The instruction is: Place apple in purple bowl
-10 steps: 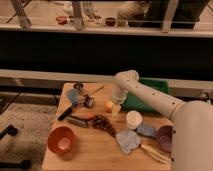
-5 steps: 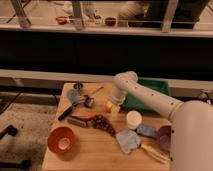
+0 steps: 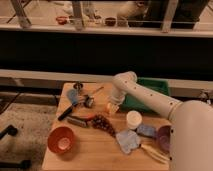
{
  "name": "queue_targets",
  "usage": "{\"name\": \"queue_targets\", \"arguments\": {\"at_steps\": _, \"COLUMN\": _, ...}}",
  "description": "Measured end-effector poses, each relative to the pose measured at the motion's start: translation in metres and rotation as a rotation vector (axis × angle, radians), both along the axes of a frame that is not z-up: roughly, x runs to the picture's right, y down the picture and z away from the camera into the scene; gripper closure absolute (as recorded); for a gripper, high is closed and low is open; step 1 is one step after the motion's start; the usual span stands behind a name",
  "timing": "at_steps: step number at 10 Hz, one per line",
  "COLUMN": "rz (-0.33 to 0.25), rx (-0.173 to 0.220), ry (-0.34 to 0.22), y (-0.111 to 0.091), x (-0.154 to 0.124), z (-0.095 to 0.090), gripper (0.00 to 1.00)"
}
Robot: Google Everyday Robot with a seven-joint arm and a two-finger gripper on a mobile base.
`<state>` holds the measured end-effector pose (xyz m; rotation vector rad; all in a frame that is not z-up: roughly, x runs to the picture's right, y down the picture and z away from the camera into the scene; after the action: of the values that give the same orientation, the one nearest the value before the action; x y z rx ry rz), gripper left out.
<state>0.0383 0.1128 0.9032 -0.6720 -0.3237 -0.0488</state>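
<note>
The apple is a small yellow-orange fruit on the wooden table, near its middle back. My gripper is at the end of the white arm, right over and against the apple. The purple bowl sits at the table's right edge, partly hidden by my arm's white body. A white cup stands between the apple and the purple bowl.
An orange-red bowl sits front left. Dark grapes, a black-handled tool, a blue cloth and several utensils lie around. A green bin stands at the back right.
</note>
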Motion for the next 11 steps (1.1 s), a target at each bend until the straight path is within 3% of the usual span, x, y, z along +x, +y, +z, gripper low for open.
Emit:
{"name": "queue_targets", "arguments": {"at_steps": 1, "rz": -0.001, "rx": 0.002, "ry": -0.001, "y": -0.001, "x": 0.000, "z": 0.000, "gripper": 0.90}}
{"name": "queue_targets", "arguments": {"at_steps": 3, "rz": -0.002, "rx": 0.002, "ry": -0.005, "y": -0.001, "x": -0.001, "z": -0.001, "gripper": 1.00}}
{"name": "queue_targets", "arguments": {"at_steps": 11, "rz": 0.021, "rx": 0.039, "ry": -0.053, "y": -0.018, "x": -0.001, "z": -0.026, "gripper": 1.00}}
